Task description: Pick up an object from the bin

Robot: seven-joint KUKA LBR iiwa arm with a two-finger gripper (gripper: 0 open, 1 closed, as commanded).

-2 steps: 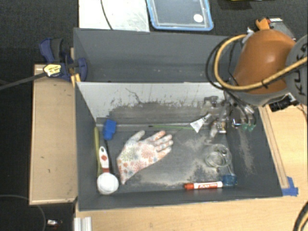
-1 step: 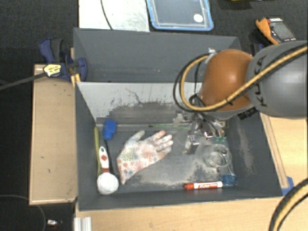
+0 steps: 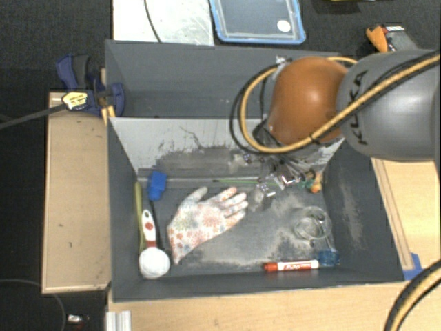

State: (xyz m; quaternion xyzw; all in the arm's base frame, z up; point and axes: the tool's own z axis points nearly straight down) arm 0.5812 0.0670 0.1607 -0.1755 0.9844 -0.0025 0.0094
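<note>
Metal gripper [image 3: 272, 185] of mine sits low, mid bin [image 3: 358, 205]; can't tell jaw gap, nothing seen held. Just beside, view-left: floral fabric glove [image 3: 203, 223], flat on floor. Prob. light, limp, grippy; pinch a fold at palm.

Floral glove [image 3: 207, 219] in bin [image 3: 179, 81], blue block [image 3: 158, 185], white brush [image 3: 149, 243] left, red marker [image 3: 293, 265] front

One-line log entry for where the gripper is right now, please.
gripper: low in bin, back middle | nearest: fingertips of flowered glove, just left of it | grasp: none seen | also near: clear cup, red marker
</note>
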